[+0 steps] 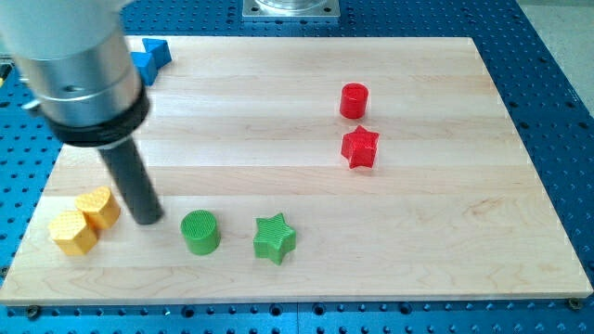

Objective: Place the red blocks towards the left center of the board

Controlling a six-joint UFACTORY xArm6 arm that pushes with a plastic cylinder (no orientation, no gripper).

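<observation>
**Red blocks sit right of centre, rod low on the left**

Red cylinder point(354, 100) stands in the upper right part of the wooden worktop point(278, 121), and the red star point(360, 147) lies just below it, near but apart from it. Both are well to the view's right of the board's middle.

Along the view's bottom, the green star point(275, 238) lies left of centre, with the green cylinder point(200, 232) just to its left, a small gap between them. Further left, near the board's left edge, two yellow blocks touch each other: one yellow block point(98, 208) above and to the right, the other yellow block point(72, 232) below and to the left. The upper one is heart-shaped, the lower one a hexagonal prism. A blue block point(149, 59) sits at the top left corner, partly hidden behind the arm's grey housing.

No claw is fitted, so there is nothing to be apart or together. My tip point(148, 221) rests on the board between the yellow pair and the green cylinder, just beside the upper yellow block, well apart from both red blocks.
</observation>
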